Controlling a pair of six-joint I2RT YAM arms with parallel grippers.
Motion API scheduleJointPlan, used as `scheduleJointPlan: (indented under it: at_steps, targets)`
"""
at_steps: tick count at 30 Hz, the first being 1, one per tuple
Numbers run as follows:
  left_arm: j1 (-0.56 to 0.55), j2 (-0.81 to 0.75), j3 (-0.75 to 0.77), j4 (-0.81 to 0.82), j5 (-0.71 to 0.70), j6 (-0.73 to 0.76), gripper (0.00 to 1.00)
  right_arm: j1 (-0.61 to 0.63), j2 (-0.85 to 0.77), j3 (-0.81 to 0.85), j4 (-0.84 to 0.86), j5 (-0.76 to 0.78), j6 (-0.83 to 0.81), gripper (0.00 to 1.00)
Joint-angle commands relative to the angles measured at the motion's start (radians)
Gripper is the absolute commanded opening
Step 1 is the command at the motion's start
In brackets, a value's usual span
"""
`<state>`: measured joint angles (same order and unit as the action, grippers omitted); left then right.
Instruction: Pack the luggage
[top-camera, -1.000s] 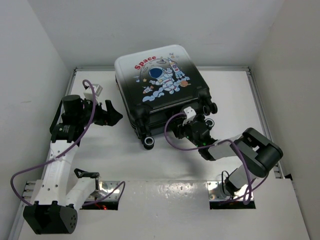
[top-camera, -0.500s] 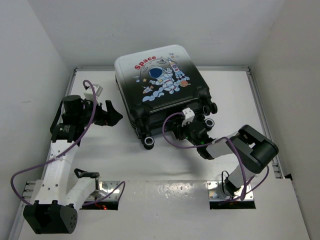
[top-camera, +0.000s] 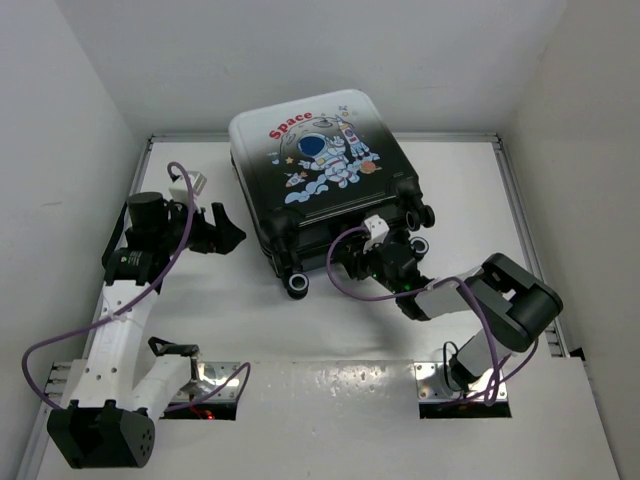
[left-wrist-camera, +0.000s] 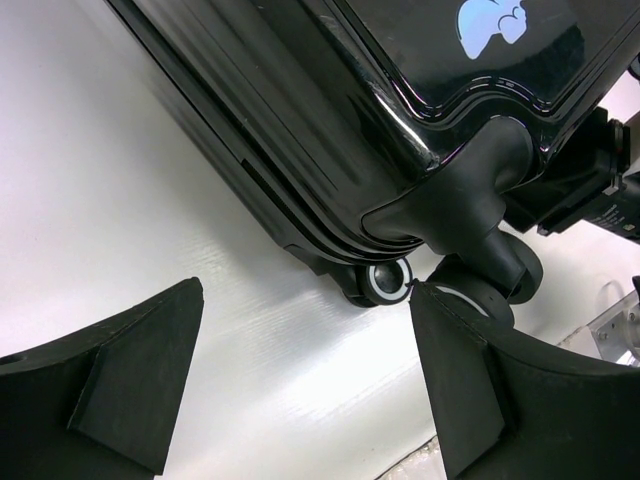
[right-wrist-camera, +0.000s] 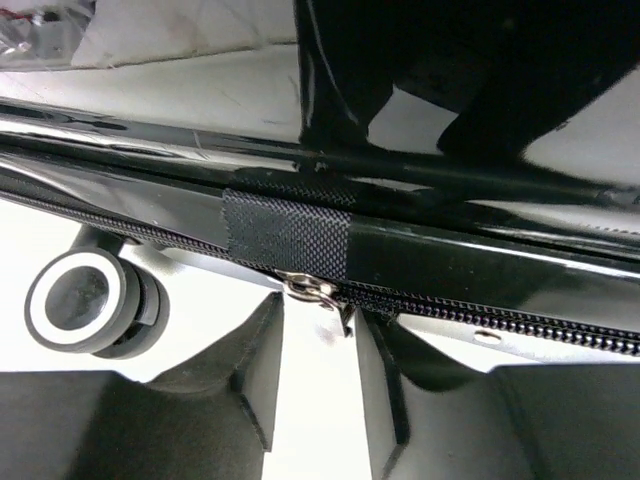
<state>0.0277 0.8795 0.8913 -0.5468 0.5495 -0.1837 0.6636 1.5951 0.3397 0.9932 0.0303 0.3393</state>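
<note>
The luggage (top-camera: 310, 180) lies closed on the white, white-walled bench (top-camera: 250, 320), directly ahead of my right hand (right-wrist-camera: 318, 335), whose fingers (right-wrist-camera: 250, 390) narrowly flank the zipper pull (right-wrist-camera: 312, 291); pinching or not, I cannot tell. My left hand (left-wrist-camera: 305, 335) is spread, facing a wheel (left-wrist-camera: 388, 281).

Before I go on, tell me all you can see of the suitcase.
The suitcase is a glossy hard-shell case, white fading to black, with an astronaut and red "Space" print. It lies flat and shut on the white table, print up, black white-rimmed wheels toward the arms. The right gripper is at its wheel-end seam, with the metal zipper pull at the mouth of its parted jaws.
</note>
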Motion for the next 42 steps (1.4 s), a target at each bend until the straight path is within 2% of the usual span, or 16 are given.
scheduleJointPlan:
  at_steps: [1, 3, 4, 6, 11, 22, 23, 25, 27, 31, 35, 42]
  targets:
    - [-0.006, -0.024, -0.009, 0.021, -0.002, 0.009, 0.88, 0.001, -0.038, 0.012, 0.122, 0.011, -0.025, 0.3]
    - [-0.006, -0.024, -0.009, 0.021, -0.002, 0.009, 0.88, -0.002, -0.034, 0.012, 0.114, 0.008, -0.025, 0.21]
    - [-0.006, -0.024, -0.009, 0.021, -0.002, 0.009, 0.88, 0.001, -0.035, 0.015, 0.113, 0.01, -0.025, 0.09]
    - [-0.006, -0.024, -0.009, 0.021, -0.002, 0.0, 0.88, -0.002, -0.035, 0.013, 0.107, 0.019, -0.029, 0.0]
    - [-0.006, -0.024, 0.018, 0.004, 0.064, 0.0, 0.87, -0.021, -0.044, -0.005, 0.087, 0.042, -0.02, 0.0]
    - [-0.189, 0.094, 0.276, -0.36, 0.061, 0.078, 0.84, -0.03, -0.155, -0.079, 0.004, 0.028, -0.046, 0.0]
    - [-0.224, 0.126, 0.29, -0.379, 0.049, 0.078, 0.89, -0.027, -0.164, -0.077, -0.01, 0.026, -0.062, 0.0]
    - [-0.251, 0.165, 0.333, -0.433, 0.02, 0.053, 0.9, -0.016, -0.179, -0.067, -0.071, 0.061, -0.098, 0.0]
    - [-0.287, 0.219, 0.36, -0.459, 0.03, 0.017, 0.96, -0.009, -0.185, -0.042, -0.128, 0.089, -0.109, 0.0]
    - [-0.373, 0.303, 0.435, -0.508, -0.133, -0.072, 1.0, 0.028, -0.231, -0.03, -0.217, 0.189, -0.14, 0.0]
    - [-0.469, 0.338, 0.492, -0.509, -0.201, -0.137, 1.0, 0.063, -0.28, -0.01, -0.303, 0.284, -0.14, 0.0]
    - [-0.551, 0.406, 0.494, -0.476, -0.414, -0.29, 1.0, 0.11, -0.274, 0.051, -0.438, 0.367, -0.117, 0.0]
